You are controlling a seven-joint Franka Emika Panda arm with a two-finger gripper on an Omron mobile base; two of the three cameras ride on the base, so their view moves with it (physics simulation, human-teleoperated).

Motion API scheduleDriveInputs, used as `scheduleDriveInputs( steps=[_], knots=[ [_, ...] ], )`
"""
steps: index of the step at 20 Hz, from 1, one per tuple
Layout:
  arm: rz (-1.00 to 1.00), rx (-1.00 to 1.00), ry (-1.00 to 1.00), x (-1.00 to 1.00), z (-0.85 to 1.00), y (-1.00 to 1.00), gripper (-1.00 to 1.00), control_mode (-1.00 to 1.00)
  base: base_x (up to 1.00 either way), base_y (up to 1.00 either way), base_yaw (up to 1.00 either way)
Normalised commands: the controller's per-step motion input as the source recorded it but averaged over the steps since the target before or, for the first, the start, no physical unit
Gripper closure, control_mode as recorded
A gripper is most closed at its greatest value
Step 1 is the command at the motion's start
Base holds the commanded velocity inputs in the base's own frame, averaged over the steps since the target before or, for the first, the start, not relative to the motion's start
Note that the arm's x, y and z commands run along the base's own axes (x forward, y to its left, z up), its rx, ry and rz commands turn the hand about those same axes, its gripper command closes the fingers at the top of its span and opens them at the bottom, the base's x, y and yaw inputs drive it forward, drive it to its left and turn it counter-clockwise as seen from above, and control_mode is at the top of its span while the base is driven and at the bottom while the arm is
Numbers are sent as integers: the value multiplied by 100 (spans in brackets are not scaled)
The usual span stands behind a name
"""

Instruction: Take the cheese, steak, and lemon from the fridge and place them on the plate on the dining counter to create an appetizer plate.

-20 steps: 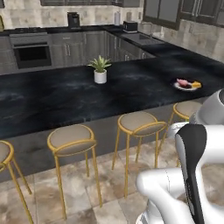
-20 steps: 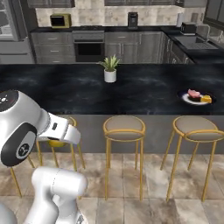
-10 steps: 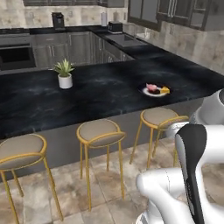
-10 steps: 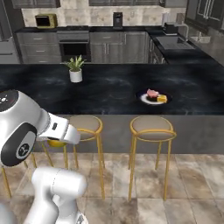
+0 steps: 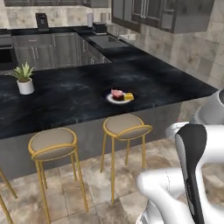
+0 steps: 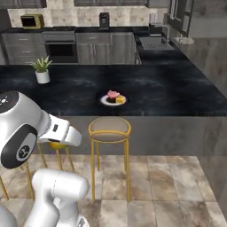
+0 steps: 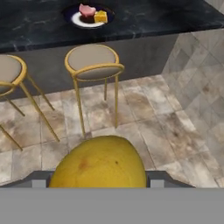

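Observation:
My gripper [image 7: 100, 179] is shut on the lemon [image 7: 100, 164], a round yellow ball low in the hand view. From the right base camera the lemon [image 6: 57, 145] peeks out under the hand, low beside the stools. The plate [image 5: 109, 99] lies on the dining counter [image 5: 70, 98] near its front edge, above a stool. On it lie the pink steak [image 5: 116, 93] and the yellow-orange cheese [image 5: 128, 96]. The hand view has the plate [image 7: 72, 17] at the top, far ahead of the gripper, with steak [image 7: 87, 9] and cheese [image 7: 101, 17]. The fridge is out of view.
Gold-legged stools [image 5: 126, 126] [image 5: 52, 143] [image 6: 109, 128] stand along the counter's front. A potted plant [image 5: 25, 78] sits on the counter to the left. The counter's right end meets a tiled wall [image 6: 208, 66]. Tiled floor [image 7: 144, 113] lies open between me and the stools.
The whole scene has slid left in both base views, so the base has driven right; the plate now sits near the middle. The lemon stays in the gripper.

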Motion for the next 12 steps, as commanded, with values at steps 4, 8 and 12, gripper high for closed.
scheduleDriveInputs(
  steps=[4,8,12],
  knots=[
    [0,0,0,0,0,0,100,100,19,-95,0],
    [0,0,0,0,0,0,100,100,65,-21,0],
    [0,0,0,0,0,0,100,100,79,1,0]
  ],
)
